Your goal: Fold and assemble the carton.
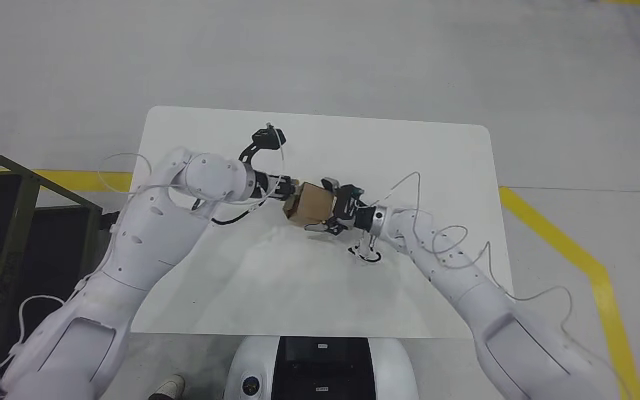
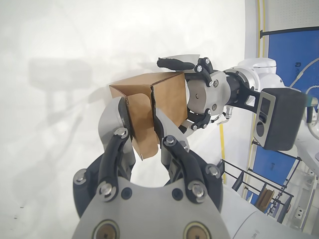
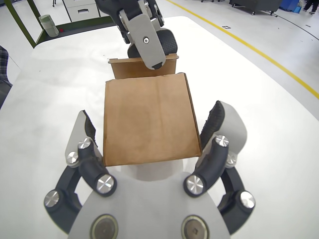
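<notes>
Left fingers [image 1: 283, 184] are seen from the top closed on one end of a brown cardboard carton [image 1: 308, 203], which is held between the two arms over the middle of a white rectangular surface [image 1: 420, 160], while the right fingers [image 1: 320, 228] are spread wide at the opposite end. In the left wrist view, the left fingers [image 2: 112, 118] are clamped on a rounded flap [image 2: 142, 130] that projects from the carton's [image 2: 169, 95] open end, with one pad pressed on each face of it. Farther off, the right fingers [image 2: 174, 63] are held wide apart, one on each side of the carton, and the carton's far end is set close against the palm between them. The carton seems to be raised off the surface [image 2: 62, 26]. In the right wrist view, the carton [image 3: 149, 135] is shown lying lengthwise between the right fingers [image 3: 231, 123]. A narrow gap is left at one pad, and whether the other pad touches the carton's edge cannot be told. Beyond the carton's far edge, the upright flap [image 3: 124, 68] is pinched by the left fingers [image 3: 147, 38], which come down on it from above.
</notes>
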{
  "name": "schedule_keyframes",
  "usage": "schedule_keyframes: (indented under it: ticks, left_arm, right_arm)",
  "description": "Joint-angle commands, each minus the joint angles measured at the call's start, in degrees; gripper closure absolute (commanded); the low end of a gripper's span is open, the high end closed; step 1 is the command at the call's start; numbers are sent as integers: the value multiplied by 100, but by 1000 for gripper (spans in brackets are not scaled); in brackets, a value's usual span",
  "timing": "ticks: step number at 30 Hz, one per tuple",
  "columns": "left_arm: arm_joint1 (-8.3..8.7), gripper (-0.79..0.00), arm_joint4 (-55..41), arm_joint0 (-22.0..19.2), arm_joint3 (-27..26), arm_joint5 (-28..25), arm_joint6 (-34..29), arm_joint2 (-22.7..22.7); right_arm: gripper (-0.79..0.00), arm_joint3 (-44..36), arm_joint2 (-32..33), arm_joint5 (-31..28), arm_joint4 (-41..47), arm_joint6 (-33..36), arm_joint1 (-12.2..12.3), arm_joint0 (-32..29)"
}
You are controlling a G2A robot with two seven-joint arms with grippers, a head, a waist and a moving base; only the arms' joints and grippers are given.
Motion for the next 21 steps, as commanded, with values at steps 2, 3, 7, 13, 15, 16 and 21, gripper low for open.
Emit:
schedule_keyframes:
  ticks: [2, 3, 7, 13, 15, 16, 21]
  left_arm:
    - [-14, -114, 6, -16, 37, -35, 62, 28]
    - [-20, -99, 8, -19, 58, -44, 89, 40]
    - [-36, -34, 120, -33, 128, -29, 155, 98]
    - [-30, -206, -121, 83, 89, -115, 482, -96]
    - [-10, -382, -255, 179, 69, -158, 590, -233]
    - [0, -465, -342, 230, 70, -179, 589, -298]
    - [41, -785, -956, 428, 216, -385, 469, -602]
  right_arm:
    - [-785, 61, -24, -22, -16, -28, -25, 37]
    - [-785, 77, -32, -31, -20, -30, -33, 49]
    - [-785, 137, -55, -58, -15, -66, -66, 84]
    - [-785, 223, -77, -84, -4, -120, -107, 118]
    - [-785, 249, -83, -89, -3, -128, -119, 131]
    - [-785, 262, -86, -87, -3, -133, -125, 136]
    - [-785, 309, -117, -100, -29, -129, -160, 177]
